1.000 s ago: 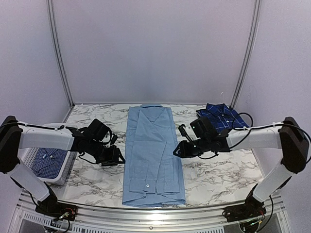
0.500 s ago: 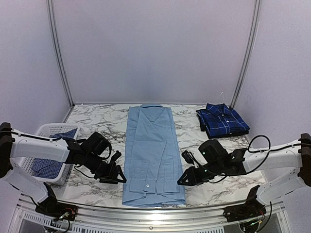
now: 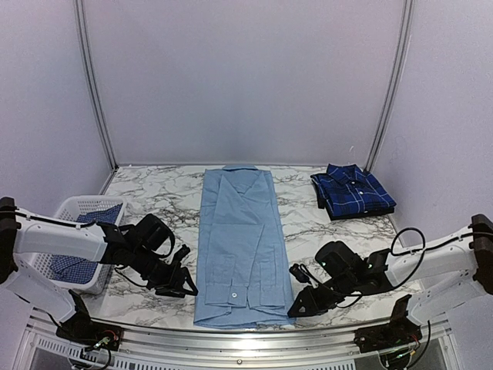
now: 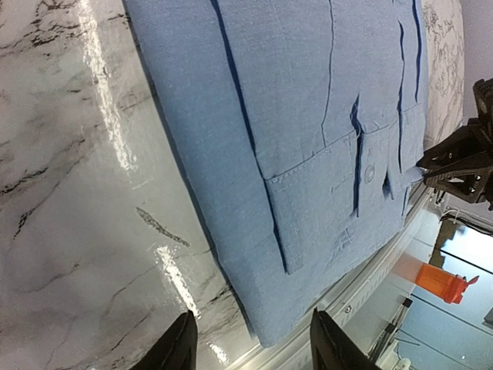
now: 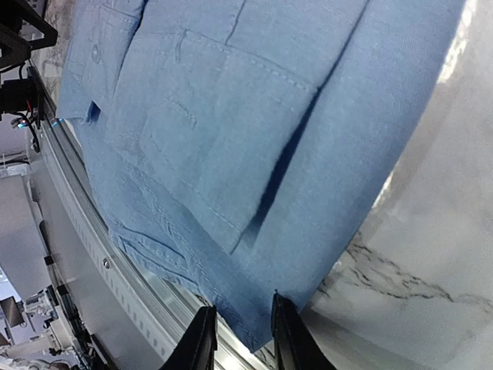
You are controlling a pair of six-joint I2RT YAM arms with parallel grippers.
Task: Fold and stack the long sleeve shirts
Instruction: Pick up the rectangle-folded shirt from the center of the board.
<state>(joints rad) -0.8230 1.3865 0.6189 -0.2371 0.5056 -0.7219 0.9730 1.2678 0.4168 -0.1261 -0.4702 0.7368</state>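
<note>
The plain light blue shirt (image 3: 243, 247) lies flat in the table's middle, folded lengthwise into a long strip, collar far, hem near. My left gripper (image 3: 182, 284) is open just left of its near left corner; in the left wrist view the gripper (image 4: 250, 324) has its jaws wide apart, facing the hem corner of the shirt (image 4: 308, 100). My right gripper (image 3: 297, 306) is open at the near right corner; in the right wrist view the gripper (image 5: 240, 317) has its narrow-set jaws straddling the tip of the shirt's (image 5: 231, 116) corner. The navy plaid shirt (image 3: 353, 191) lies folded at back right.
A white basket (image 3: 68, 206) at the left edge holds the blue-and-white check shirt (image 3: 77, 260). The metal rail (image 3: 246, 333) runs along the table's near edge, right below the shirt's hem. Marble tabletop (image 3: 331, 231) shows on both sides of the shirt.
Both arms have moved toward the near edge along the shirt's sides, from about mid-length down to its hem corners. The shirts have not moved.
</note>
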